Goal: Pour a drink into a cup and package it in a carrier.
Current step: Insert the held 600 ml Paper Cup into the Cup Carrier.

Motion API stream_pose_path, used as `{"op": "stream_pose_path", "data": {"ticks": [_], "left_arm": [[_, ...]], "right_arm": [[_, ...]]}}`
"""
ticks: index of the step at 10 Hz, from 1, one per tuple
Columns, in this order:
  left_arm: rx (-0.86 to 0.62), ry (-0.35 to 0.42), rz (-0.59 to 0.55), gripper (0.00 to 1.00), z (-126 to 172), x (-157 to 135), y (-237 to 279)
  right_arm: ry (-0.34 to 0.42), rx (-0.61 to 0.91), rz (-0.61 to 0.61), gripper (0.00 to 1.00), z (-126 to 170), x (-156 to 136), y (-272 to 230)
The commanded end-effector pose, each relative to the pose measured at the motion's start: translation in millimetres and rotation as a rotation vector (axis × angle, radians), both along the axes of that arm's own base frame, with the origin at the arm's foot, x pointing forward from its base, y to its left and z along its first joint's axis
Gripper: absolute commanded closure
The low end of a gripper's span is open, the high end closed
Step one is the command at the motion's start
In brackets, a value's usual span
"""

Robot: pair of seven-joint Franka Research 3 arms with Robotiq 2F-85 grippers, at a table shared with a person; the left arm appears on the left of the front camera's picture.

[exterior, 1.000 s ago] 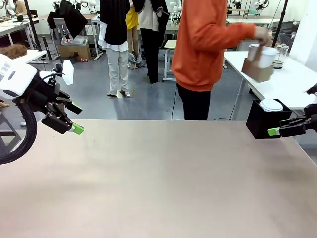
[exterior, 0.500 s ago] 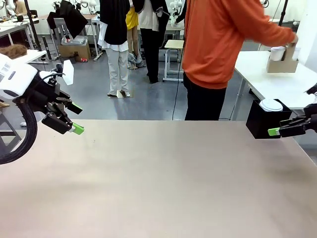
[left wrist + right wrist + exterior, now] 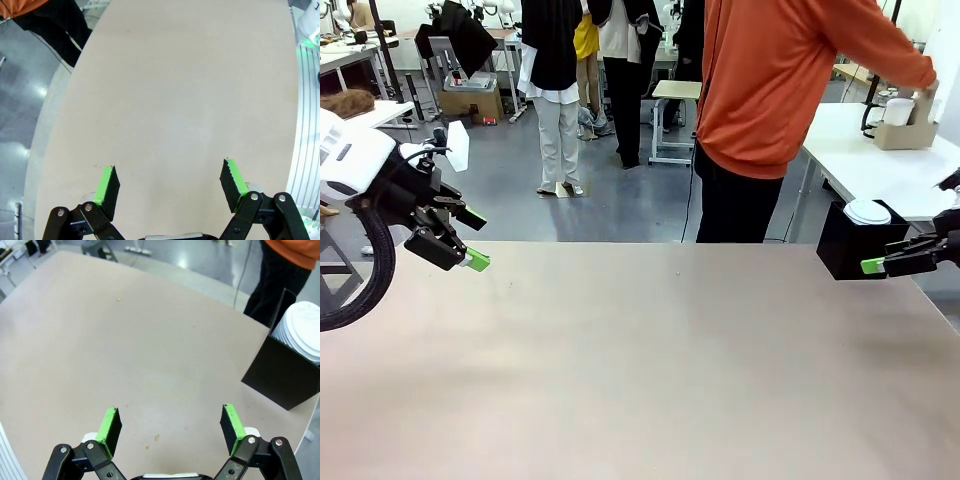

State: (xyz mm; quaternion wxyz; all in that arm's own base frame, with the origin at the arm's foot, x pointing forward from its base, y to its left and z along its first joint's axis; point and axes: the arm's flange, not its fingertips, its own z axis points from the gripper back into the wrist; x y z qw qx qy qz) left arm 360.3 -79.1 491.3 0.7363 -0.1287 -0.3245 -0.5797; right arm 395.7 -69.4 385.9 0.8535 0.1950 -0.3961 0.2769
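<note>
- Left gripper [image 3: 470,240] hangs over the table's [image 3: 640,380] left edge, fingers spread and empty, apparently parked.
- Right gripper [image 3: 873,262], likewise parted and empty, waits beside the black box [image 3: 845,250].
- Far right, the person's hand [image 3: 923,90] sets the carrier [image 3: 903,132] and cup [image 3: 899,109] on a side table, out of reach.

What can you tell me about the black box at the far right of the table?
The black box is cube-shaped, matte and open-topped, standing upright on the table's far right edge. White plastic lids sit stacked inside and rise above its rim. The right wrist view shows thin, flat walls, possibly card or plastic. The right gripper hangs open just in front of it; nothing grips it.
</note>
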Motion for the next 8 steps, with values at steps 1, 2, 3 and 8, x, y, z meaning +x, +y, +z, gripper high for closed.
{"op": "stream_pose_path", "data": {"ticks": [1,2,3,8], "left_arm": [[-0.017,-0.009,-0.011,0.0,0.2,2.1,1.1],[-0.017,-0.009,-0.011,0.0,0.2,2.1,1.1],[-0.017,-0.009,-0.011,0.0,0.2,2.1,1.1],[-0.017,-0.009,-0.011,0.0,0.2,2.1,1.1]], "right_arm": [[0.0,-0.001,-0.001,0.0,0.2,-0.1,-0.3],[0.0,-0.001,-0.001,0.0,0.2,-0.1,-0.3],[0.0,-0.001,-0.001,0.0,0.2,-0.1,-0.3],[0.0,-0.001,-0.001,0.0,0.2,-0.1,-0.3]]}}
